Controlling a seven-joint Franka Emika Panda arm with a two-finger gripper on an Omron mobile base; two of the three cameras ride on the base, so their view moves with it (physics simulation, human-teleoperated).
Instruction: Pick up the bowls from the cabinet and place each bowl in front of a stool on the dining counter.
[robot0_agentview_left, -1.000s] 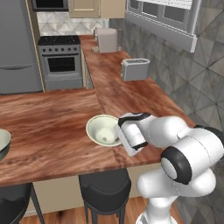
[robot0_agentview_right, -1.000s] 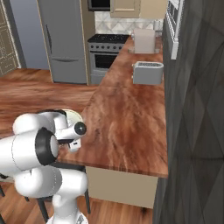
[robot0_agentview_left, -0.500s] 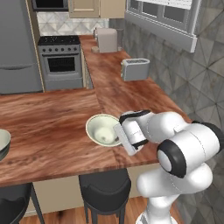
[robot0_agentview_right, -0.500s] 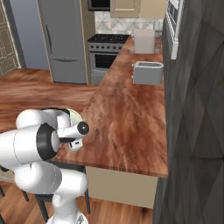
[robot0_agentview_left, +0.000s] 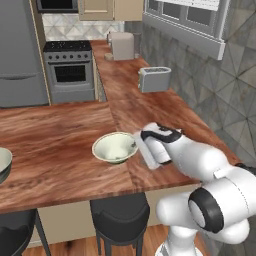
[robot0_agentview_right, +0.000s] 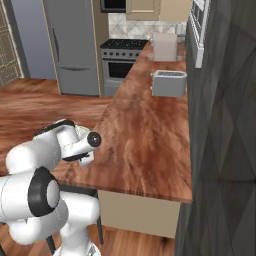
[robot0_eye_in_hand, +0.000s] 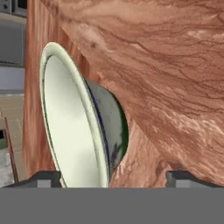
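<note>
A wide bowl, pale cream-green inside and dark outside, stands upright on the reddish-brown dining counter above a black stool. My gripper is at the bowl's right rim, low over the counter. In the hand view the bowl has its rim and dark wall between the two fingertips, which stand far apart: my gripper is open and neither fingertip touches it. A second bowl sits at the counter's left edge above another stool.
A toaster and a white appliance stand on the side counter toward the back wall. A stove and a grey fridge are at the back. Beige wall cabinet doors hang above. The wall is close on the right.
The jaws have opened wide and let go of the bowl's rim. The bowl has settled level and shifted a little left on the counter. The arm has moved: its elbow is lower and the hand has risen and turned.
</note>
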